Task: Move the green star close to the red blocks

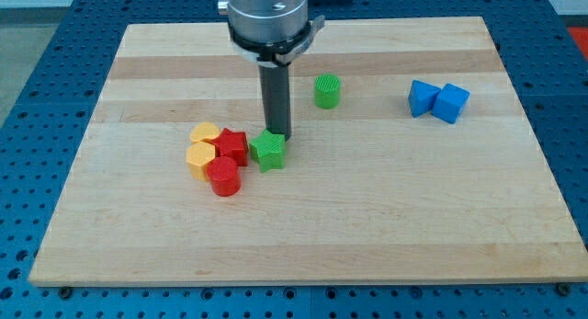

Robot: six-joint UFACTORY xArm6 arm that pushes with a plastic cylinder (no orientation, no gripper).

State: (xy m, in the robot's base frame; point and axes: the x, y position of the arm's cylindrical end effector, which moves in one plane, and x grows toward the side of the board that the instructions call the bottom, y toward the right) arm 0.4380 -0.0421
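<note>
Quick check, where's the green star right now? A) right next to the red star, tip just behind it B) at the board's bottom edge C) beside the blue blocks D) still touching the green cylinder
A: the green star sits against the red star, with my tip at its upper right edge.

The arm's lower end is a wide, silver-grey metal cylinder with a black ring clamped around its base and a small metal tab jutting out at 9 o'clock. From the ring's centre a straight, dark, smooth rod runs toward 6 o'clock, ending in my tip point(278, 138).
</note>
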